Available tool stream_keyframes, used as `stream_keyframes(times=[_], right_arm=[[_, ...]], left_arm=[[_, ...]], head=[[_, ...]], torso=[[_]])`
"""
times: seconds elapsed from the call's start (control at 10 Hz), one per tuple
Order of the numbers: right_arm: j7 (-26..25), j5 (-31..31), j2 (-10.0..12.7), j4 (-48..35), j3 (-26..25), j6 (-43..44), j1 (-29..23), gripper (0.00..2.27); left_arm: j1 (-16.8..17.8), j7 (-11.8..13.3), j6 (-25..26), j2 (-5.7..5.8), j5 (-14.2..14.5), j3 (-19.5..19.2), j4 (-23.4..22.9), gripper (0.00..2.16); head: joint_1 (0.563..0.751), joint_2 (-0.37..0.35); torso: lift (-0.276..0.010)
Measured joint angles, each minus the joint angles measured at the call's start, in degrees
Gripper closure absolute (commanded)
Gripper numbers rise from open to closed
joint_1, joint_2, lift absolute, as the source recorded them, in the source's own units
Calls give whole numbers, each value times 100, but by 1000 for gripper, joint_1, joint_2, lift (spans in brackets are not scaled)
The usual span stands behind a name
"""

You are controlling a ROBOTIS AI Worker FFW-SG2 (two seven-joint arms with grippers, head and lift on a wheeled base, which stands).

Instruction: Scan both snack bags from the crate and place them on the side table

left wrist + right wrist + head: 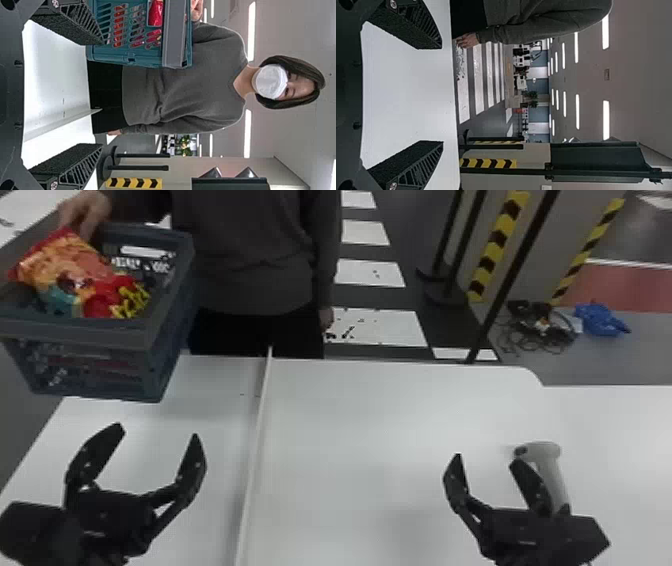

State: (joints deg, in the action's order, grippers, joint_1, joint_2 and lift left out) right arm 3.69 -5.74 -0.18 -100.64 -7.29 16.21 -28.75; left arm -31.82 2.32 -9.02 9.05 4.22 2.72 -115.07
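Seeing the snack bag point(65, 265) in the crate point(75, 330) near a person's hand point(89, 212), I'd bring my left gripper point(158, 430), spread and empty like the right gripper point(486, 458), squarely over it only once the crate sits steady.

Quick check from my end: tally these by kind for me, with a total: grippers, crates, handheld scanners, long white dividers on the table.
Grippers: 2 (left gripper, right gripper)
Crates: 1 (the blue-grey crate)
Handheld scanners: 1 (the light grey scanner)
White dividers: 1 (the long divider)
Total: 5
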Motion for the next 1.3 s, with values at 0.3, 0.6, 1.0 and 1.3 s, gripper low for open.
stream_keyframes(times=[0.3,0.6,1.0,1.3], right_arm=[[0,2,0,0,12,8,-7,66],[0,11,0,-8,22,17,-8,66],[0,8,0,-8,32,13,-10,66],[0,12,0,-8,35,11,-8,66]], left_arm=[[0,-3,-33,0,-9,2,23,80],[0,1,-33,0,-46,9,28,80],[0,6,-33,0,-95,25,28,80],[0,6,-33,0,-122,35,28,80]], head=[[695,-117],[695,-117],[695,-118],[695,-119]], torso=[[-98],[-98],[-98],[-98]])
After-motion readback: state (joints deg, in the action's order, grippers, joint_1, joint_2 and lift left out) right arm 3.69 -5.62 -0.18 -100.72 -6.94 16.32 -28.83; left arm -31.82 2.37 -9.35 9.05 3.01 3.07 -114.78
